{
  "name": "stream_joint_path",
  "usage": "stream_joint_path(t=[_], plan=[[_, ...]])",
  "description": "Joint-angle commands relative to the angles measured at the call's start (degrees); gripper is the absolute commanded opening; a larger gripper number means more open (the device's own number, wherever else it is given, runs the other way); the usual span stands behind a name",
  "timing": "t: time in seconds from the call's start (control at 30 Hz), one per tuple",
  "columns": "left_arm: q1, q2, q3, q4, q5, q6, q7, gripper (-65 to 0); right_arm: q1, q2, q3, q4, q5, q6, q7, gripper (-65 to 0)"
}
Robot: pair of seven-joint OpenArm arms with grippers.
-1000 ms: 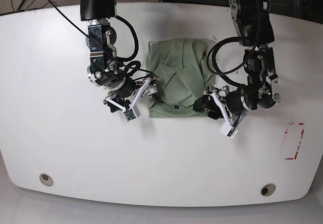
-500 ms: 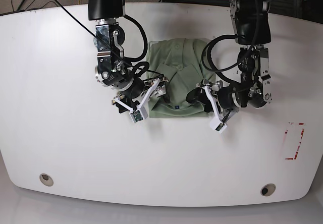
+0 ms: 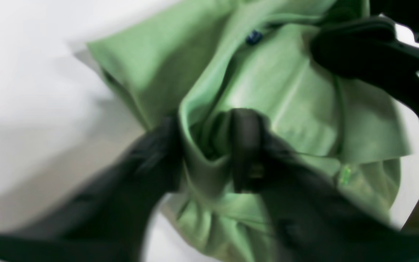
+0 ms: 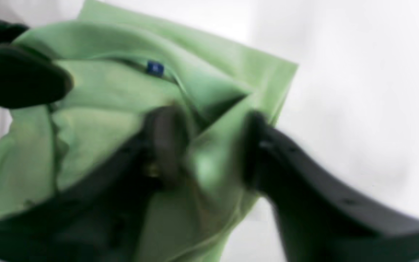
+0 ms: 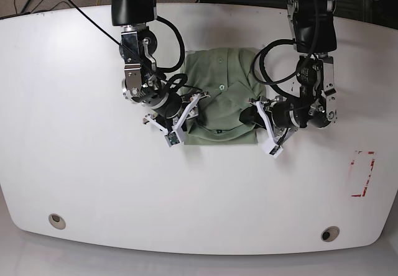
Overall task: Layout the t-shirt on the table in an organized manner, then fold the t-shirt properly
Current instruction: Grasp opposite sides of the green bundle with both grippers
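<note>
The pale green t-shirt (image 5: 219,92) lies folded in a compact bundle at the middle of the white table (image 5: 87,164). My left gripper (image 5: 252,120) is at the bundle's near right corner; in the left wrist view it (image 3: 206,149) is closing on a bunched fold of the t-shirt (image 3: 289,94). At the near left corner sits my right gripper (image 5: 186,117). In the blurred right wrist view its fingers (image 4: 166,142) are closing around a fold of the t-shirt (image 4: 96,94), so the right gripper (image 4: 209,149) is still partly open. A small blue neck label (image 4: 155,68) shows.
A red-marked rectangle (image 5: 362,173) lies at the table's right side. Two round grommet holes (image 5: 56,220) (image 5: 329,233) sit near the front edge. Both arms hang in from the far edge with black cables looped beside the shirt.
Both grippers have moved inward from beside the shirt onto its near corners. Their jaws are still closing onto folds of the cloth, which now bunches up there.
</note>
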Motion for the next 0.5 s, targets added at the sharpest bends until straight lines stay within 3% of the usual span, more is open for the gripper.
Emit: stream_joint_path(t=[0.0, 0.1, 0.47], plan=[[-1.47, -0.29, -0.09, 1.04, -1.07, -0.10, -0.83, -54.3, 1.18, -0.11, 0.06, 0.92, 0.41, 0.05, 1.37, -54.5], [-1.47, -0.29, -0.09, 1.22, -1.16, -0.10, -0.83, -54.3, 1.10, -0.11, 0.06, 1.80, 0.41, 0.14, 1.37, -59.3], [-1.12, -0.38, -0.27, 5.97, -1.43, -0.10, -0.48, -54.3, -0.66, 0.15, 0.06, 11.30, 0.32, 0.05, -2.14, -59.6]])
